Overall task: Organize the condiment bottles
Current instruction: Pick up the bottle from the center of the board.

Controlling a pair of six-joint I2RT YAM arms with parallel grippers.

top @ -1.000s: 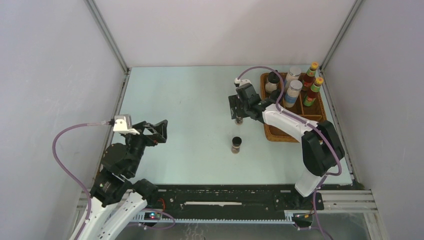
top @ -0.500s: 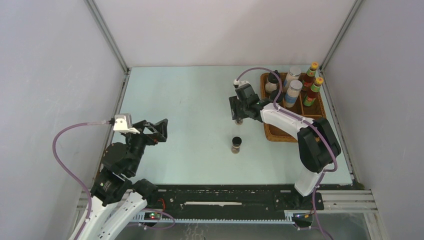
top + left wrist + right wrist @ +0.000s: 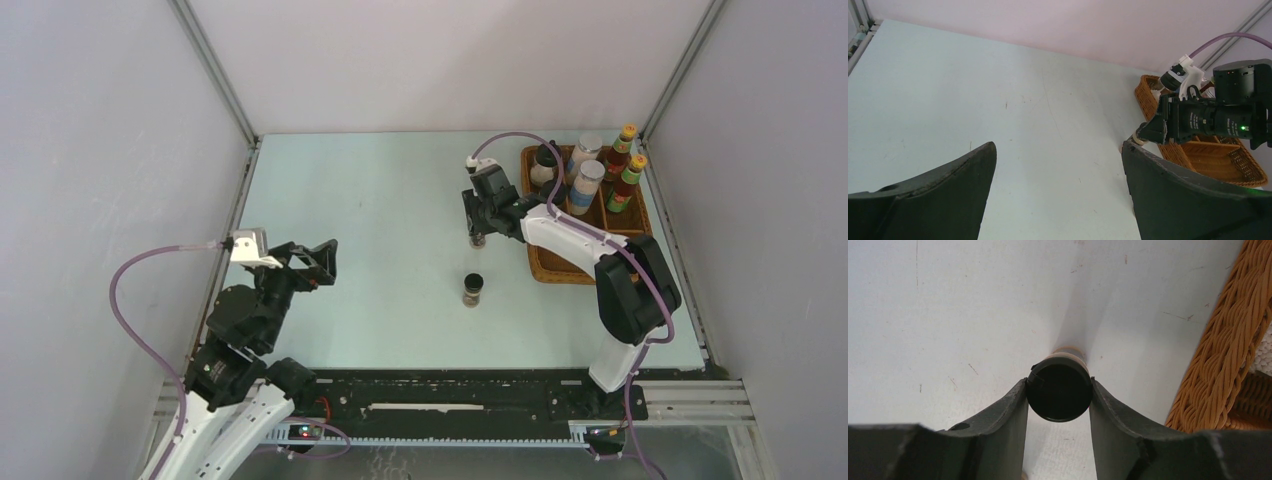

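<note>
- Two pincers in shot, one busy.
- Right pincer clamped on jar: both pads touching its top rim, one per side, from above.
- Jar upright on table, centred between the fingers; looks not yet lifted, can't confirm.
- Top grip probably chosen because of the short body: no room for fingers lower down with the table underneath.
- Tray just right of that pincer, so a short carry; likely why the right arm takes this one.
- In tray, beyond and right of the pincer: red bottles, silver-lid jars, black-lid jar; seemingly grouped by kind.
- Second jar loose on table, on the near side of the right pincer and apart from it; probably next.
- Left pincer spread wide, nothing between the fingers, parked well left of the work; presumably out of the right arm's way.
- Risk: small round top, could twist out if squeezed off-centre.
</note>
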